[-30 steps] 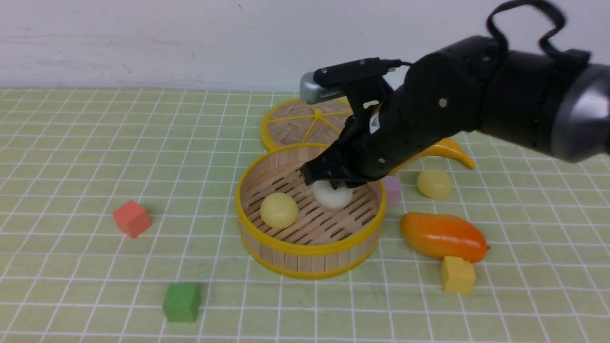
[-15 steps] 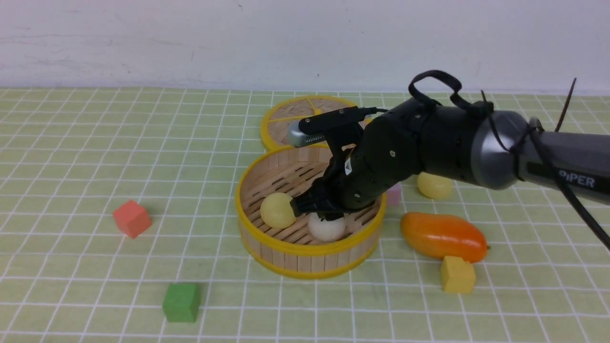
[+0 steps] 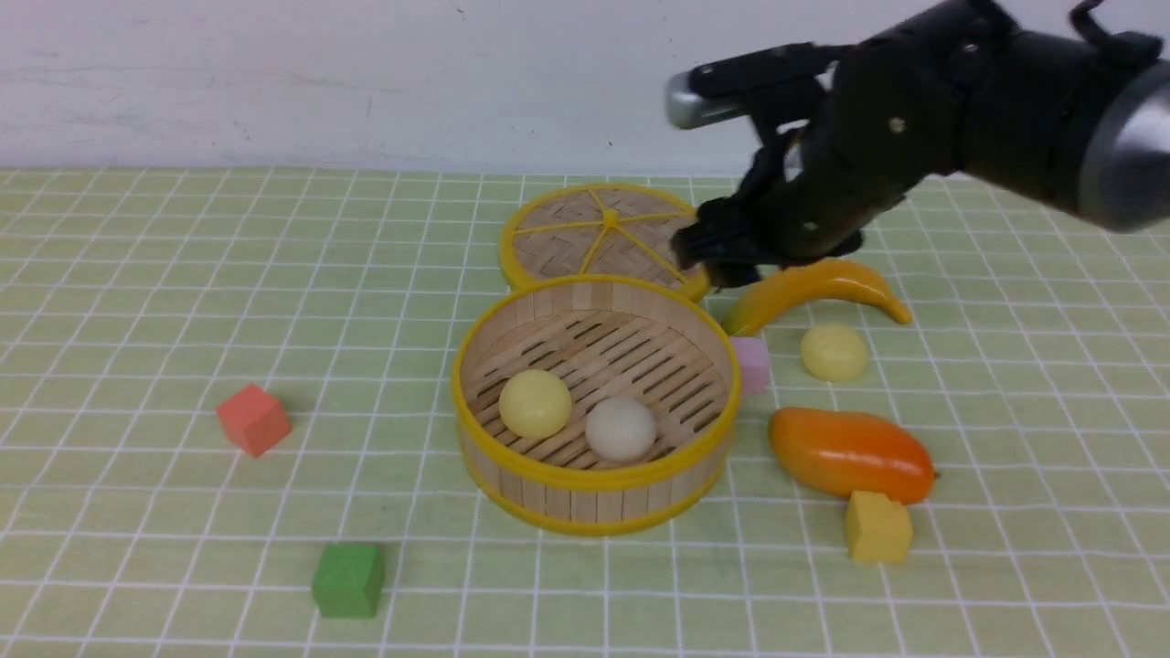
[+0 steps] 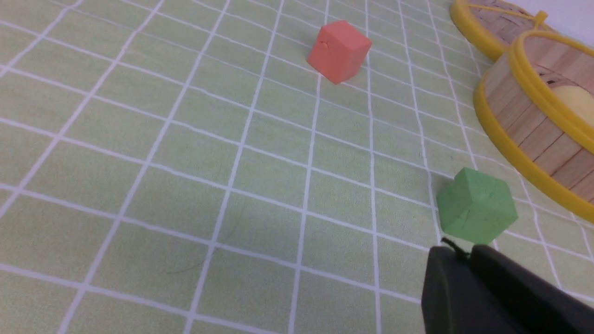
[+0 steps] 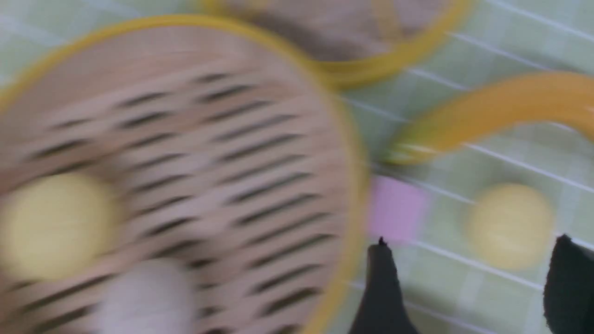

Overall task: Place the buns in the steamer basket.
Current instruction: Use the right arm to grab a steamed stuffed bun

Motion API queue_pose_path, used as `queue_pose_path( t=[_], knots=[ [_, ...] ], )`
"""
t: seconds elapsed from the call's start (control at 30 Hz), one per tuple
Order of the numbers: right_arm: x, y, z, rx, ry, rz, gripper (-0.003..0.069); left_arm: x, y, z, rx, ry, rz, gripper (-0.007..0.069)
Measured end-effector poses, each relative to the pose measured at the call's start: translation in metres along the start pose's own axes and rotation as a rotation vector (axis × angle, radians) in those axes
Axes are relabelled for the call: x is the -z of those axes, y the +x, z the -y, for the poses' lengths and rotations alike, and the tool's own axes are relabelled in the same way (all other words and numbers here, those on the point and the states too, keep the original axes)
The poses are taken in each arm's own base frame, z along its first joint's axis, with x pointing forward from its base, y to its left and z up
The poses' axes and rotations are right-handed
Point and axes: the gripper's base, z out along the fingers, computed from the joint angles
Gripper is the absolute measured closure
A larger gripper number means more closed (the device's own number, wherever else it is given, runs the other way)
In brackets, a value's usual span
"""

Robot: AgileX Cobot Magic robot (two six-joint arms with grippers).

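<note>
Basket first: the steamer basket sits below my right gripper and to its left. The gripper hangs raised above the cloth near the basket's far rim. In the right wrist view I read its jaws as spread wide, with nothing between them. My left gripper shows only as a dark corner in its own wrist view, and it is closed.

Next in size, the banana lies just below the right jaws. Then the buns. A yellow bun and an off-white bun rest side by side on the basket's slatted floor, well clear of the jaws. The third bun, pale yellow, lies on the cloth outside the basket, below the jaws and roughly in line with the gap between them. A pink cube stands between it and the basket wall, near where one finger would come down.

I judge that loose bun to be light, smooth and prone to roll. I would straddle its widest middle, one finger on either side, and close gently. I cannot tell whether it is soft. Pinched too high, it may squirt out.
</note>
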Motion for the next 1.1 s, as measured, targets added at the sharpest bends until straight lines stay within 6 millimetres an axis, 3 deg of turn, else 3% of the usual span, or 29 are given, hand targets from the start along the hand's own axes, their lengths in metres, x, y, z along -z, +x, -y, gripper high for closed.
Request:
queue_pose_path(
  t=[0.2,0.33,0.53,0.8,1.0,1.1],
  knots=[
    [-0.030,0.008,0.069,-0.163,0.074,-0.051,0.0218,0.000,0.000,0.000,0.000,0.000,0.000,0.0578],
    [-0.052,0.013,0.097,-0.308,0.018,-0.031,0.0225,0.000,0.000,0.000,0.000,0.000,0.000,0.0578],
    [-0.076,0.019,0.106,-0.375,-0.089,-0.022,0.0228,0.000,0.000,0.000,0.000,0.000,0.000,0.0575],
    [-0.108,0.034,0.117,-0.419,-0.090,-0.064,0.0262,0.000,0.000,0.000,0.000,0.000,0.000,0.0566],
    [-0.122,0.042,0.117,-0.426,-0.088,-0.091,0.0421,0.000,0.000,0.000,0.000,0.000,0.000,0.0559],
    [-0.126,0.044,0.117,-0.435,-0.090,-0.092,0.0576,0.000,0.000,0.000,0.000,0.000,0.000,0.0557]
  ],
)
